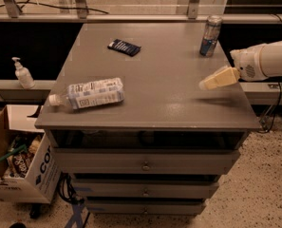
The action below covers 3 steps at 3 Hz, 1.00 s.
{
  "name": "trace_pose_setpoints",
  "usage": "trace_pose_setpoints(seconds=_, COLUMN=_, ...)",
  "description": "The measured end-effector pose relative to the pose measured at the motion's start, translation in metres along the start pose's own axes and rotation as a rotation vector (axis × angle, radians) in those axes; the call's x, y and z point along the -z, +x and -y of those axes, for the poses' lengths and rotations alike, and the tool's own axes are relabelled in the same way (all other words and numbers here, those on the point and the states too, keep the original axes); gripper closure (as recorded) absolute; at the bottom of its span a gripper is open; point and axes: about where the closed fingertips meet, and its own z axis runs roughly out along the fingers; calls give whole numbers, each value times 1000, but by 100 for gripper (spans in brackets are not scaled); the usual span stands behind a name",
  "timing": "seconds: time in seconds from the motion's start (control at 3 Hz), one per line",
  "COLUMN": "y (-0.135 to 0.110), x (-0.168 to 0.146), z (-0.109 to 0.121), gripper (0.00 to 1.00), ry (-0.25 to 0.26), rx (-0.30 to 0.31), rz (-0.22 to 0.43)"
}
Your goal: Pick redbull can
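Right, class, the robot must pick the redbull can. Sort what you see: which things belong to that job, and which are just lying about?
Job: redbull can, upright at the far right of the cabinet top; gripper, hovering nearer, apart from it.
Lying about: plastic bottle on its side; dark flat packet; pump bottle; cardboard box on the floor.

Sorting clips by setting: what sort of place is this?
Likely a lab or workshop: a grey drawer cabinet, a cardboard box on the floor, a pump bottle on a ledge. The claw hangs over the cabinet's right side.
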Motion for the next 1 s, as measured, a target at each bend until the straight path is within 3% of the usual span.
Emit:
trace_pose_setpoints(seconds=0.33, y=0, x=0, z=0, gripper=0, ry=0, rx=0, rz=0)
trace_pose_setpoints(seconds=0.67, y=5, x=-7, z=7, gripper=0, ry=22, rx=-37, rz=15)
trace_pose_setpoints(seconds=1.0, y=2, x=-22, z=22, gripper=0, ry=67, rx=-59, rz=59)
